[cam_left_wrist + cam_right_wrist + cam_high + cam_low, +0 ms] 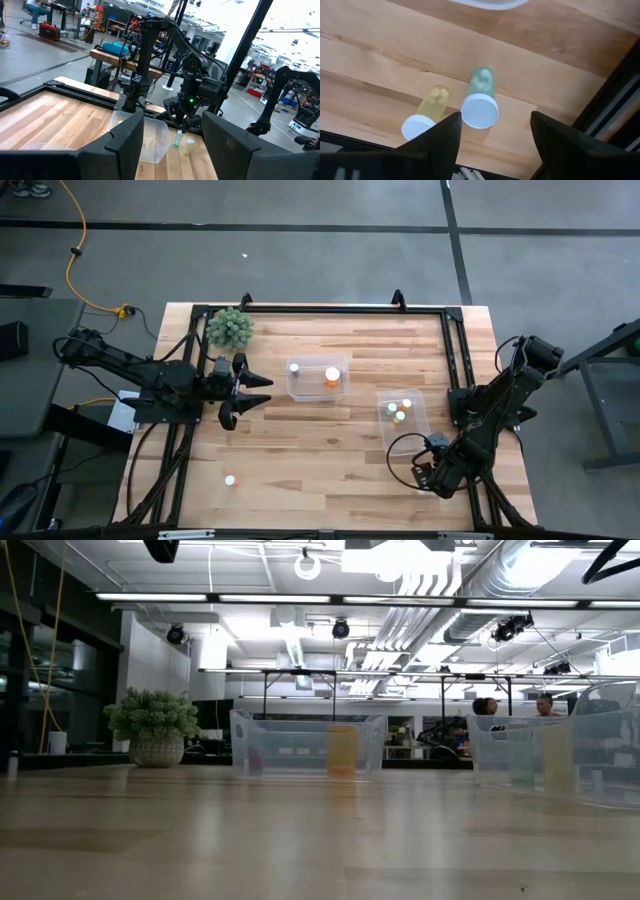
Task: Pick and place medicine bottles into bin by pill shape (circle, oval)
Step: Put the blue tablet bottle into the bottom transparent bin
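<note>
The right gripper point(492, 132) hangs over two bottles near the table's front right corner, fingers apart to straddle the green bottle point(481, 97); a yellow bottle point(426, 117) stands beside. Farther off, the left gripper point(243, 390) waits open by the plant point(230, 328).

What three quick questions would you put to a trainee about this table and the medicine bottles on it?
1. True or false: the plant stands inside the middle tub.
2. Multiple choice: how many bottles sit on the bare wood just ahead of the right claw in its wrist view? A one, B two, C four.
3. Fill in: the lone bottle out on the open table is nearer the ___ arm.

Key:
1. False; it stands on the table by the far edge.
2. B: the green bottle and the yellow bottle.
3. Left.
</note>
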Available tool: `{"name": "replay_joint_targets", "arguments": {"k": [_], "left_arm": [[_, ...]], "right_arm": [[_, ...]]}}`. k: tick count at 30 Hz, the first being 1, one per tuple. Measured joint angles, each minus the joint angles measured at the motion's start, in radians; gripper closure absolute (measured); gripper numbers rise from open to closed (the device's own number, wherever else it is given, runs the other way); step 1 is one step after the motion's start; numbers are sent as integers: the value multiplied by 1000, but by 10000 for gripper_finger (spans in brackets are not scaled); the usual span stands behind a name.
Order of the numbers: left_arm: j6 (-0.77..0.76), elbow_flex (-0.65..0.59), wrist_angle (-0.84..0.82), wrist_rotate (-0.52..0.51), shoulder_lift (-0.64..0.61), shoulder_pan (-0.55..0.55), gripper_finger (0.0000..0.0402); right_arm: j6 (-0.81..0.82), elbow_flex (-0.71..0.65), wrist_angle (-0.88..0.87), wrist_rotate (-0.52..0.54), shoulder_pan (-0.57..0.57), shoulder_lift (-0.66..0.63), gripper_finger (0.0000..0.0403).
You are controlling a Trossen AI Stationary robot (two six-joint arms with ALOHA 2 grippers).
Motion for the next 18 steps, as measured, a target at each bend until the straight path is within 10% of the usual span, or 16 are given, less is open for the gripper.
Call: {"name": "replay_joint_targets", "arguments": {"k": [18], "left_arm": [[1,0,0,-8,0,0,214]], "right_arm": [[42,0,42,7,-1,2,178]]}}
